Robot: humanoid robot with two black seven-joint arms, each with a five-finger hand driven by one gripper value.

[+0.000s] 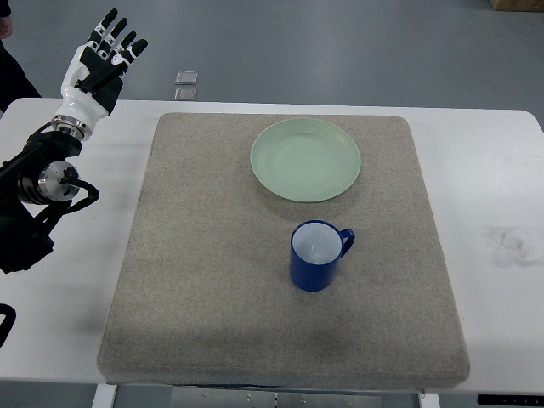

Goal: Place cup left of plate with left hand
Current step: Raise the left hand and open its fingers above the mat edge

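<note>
Reaching comes first: your left robot hand (104,53) hovers open and empty, well apart from the blue mug (316,255); approach opposite its handle, below the green plate (305,159).

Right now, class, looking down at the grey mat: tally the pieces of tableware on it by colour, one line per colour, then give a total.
Green: 1, the plate
Blue: 1, the cup
Total: 2, both resting on the mat
</note>
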